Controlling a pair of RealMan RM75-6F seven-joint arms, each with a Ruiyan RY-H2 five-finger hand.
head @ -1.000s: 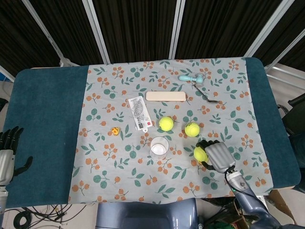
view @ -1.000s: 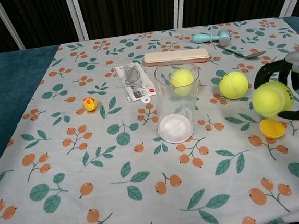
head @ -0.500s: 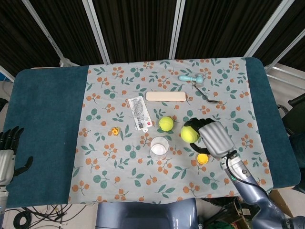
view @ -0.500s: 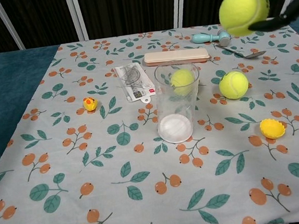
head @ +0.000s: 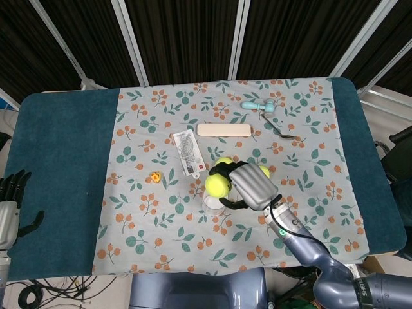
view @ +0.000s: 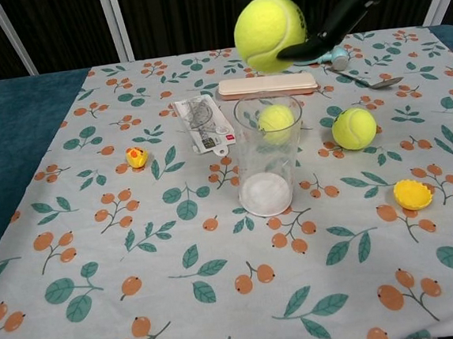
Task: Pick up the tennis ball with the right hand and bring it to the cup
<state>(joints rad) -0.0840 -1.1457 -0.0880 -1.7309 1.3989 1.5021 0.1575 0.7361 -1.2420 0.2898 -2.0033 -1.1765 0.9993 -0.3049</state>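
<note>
My right hand grips a yellow-green tennis ball in the air, directly over the mouth of the clear cup. In the chest view the held ball hangs just above the rim of the upright cup, and the dark fingers reach in from the upper right. Two more tennis balls lie on the cloth: one behind the cup, seen through its wall, and one to its right. At the table's left edge my left hand rests, holding nothing.
A yellow cap lies right of the cup. A small duck toy and a packaged ruler set lie to its left. A long, flat case, a teal toy and a spoon lie further back.
My right hand has lifted the tennis ball off the cloth and carried it left, from beside the yellow cap to above the cup. The left hand has not moved.
</note>
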